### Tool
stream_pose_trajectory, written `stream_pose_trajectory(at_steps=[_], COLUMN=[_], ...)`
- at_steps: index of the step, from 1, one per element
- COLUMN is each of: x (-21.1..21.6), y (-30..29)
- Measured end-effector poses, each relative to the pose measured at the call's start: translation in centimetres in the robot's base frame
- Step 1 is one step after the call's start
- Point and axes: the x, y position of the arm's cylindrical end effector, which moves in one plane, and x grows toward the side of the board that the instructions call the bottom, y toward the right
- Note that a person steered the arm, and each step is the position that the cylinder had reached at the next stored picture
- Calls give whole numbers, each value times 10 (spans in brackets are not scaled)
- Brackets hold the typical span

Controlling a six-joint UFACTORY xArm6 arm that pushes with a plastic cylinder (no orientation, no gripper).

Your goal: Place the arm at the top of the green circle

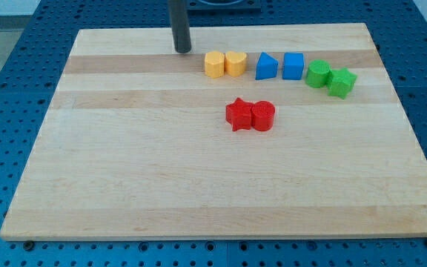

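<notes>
The green circle [318, 74] lies near the view's top right, touching a green star [342, 82] on its right. My tip [183, 50] stands on the board at the view's top, left of centre. It is far to the left of the green circle, apart from every block, with the yellow blocks closest to its right.
A yellow hexagon [214, 64] and a yellow heart [235, 63] touch each other. A blue triangle [266, 67] and a blue cube [293, 66] sit between them and the green blocks. A red star [238, 114] and a red cylinder [262, 116] touch near the wooden board's [124, 178] centre.
</notes>
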Motion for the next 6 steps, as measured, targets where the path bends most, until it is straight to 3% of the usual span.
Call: stream_pose_trajectory(at_steps=[3, 6], x=[-5, 21], y=[146, 257])
